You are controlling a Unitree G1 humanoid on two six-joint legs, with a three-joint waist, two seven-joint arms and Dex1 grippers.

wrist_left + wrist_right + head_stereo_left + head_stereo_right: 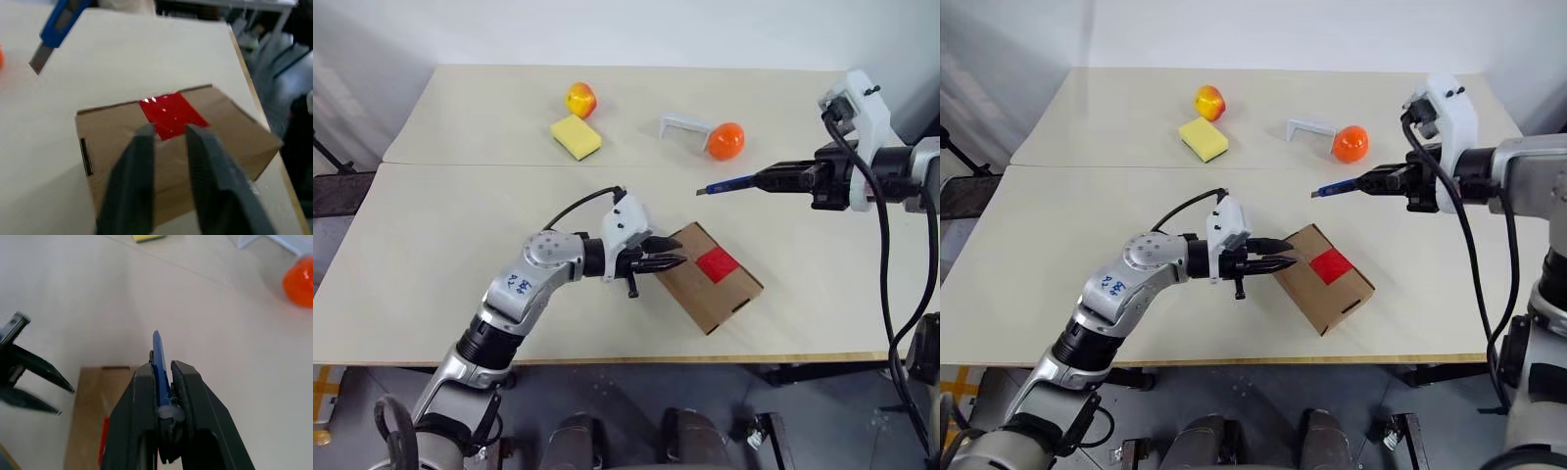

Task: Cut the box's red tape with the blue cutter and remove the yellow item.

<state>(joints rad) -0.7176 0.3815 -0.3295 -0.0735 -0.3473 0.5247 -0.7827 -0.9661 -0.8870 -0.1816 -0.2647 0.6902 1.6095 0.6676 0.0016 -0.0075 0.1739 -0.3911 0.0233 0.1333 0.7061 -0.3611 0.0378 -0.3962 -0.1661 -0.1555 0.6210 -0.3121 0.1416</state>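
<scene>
1. The box [709,277] lies askew near the table's [431,255] front edge, red tape [716,263] on top.
2. Left gripper [668,261], fingers nearly together and empty, is at the box's left end.
3. Right gripper [766,179] clamps the blue cutter [729,184], held slanting down, tip leftward, above the box.
4. Sponge [576,136], apple [580,99], orange ball [725,140] and a grey handle [683,125] sit well behind.

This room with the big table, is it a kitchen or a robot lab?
Probably a robot lab or test room, not a kitchen. Two plain pale tables pushed together hold practice things: a brown cardboard box with a red tape square, a flat yellow sponge and an orange ball.
</scene>
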